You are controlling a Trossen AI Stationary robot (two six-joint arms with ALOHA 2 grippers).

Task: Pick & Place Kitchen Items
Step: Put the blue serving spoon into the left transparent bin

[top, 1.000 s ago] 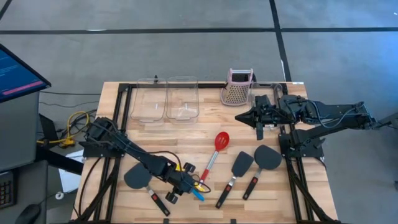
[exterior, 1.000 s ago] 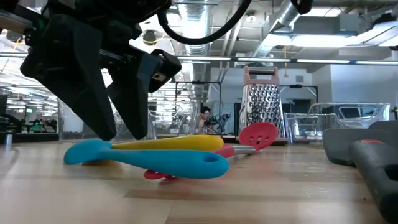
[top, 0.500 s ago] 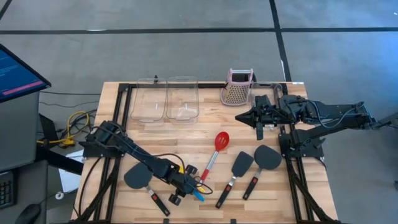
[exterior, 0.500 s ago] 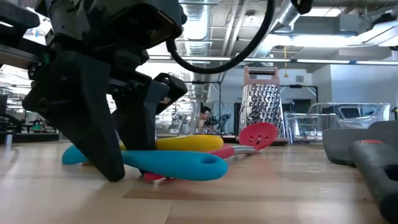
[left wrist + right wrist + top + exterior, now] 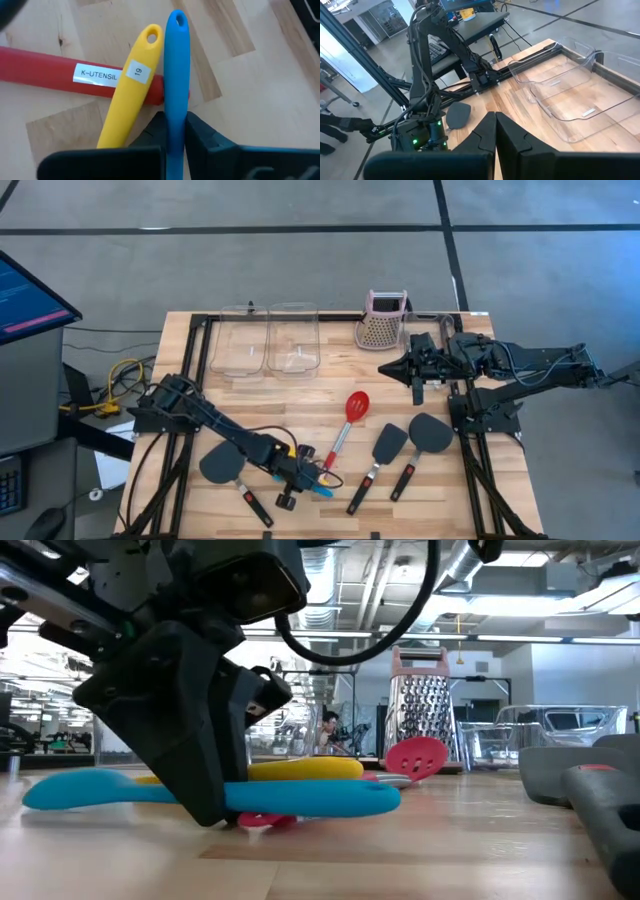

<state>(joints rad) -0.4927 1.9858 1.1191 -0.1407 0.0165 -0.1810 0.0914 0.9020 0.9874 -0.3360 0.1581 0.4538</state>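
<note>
On my wood table point(image 5: 330, 385): 3 spatulas, 3 spoons, 3 bins; left gripper point(image 5: 175, 131) pinching blue spoon point(image 5: 176, 75), right gripper point(image 5: 495, 131) jaws pressed together, empty.

The red spoon point(image 5: 60, 77) handle carries a white label "K-UTENSIL"; beside it, the yellow spoon point(image 5: 131, 95) label reads probably "19"

My left gripper point(image 5: 175, 131) is down low, pinching the blue spoon point(image 5: 176, 65). My right gripper point(image 5: 416, 368) waits closed, up high.
</note>
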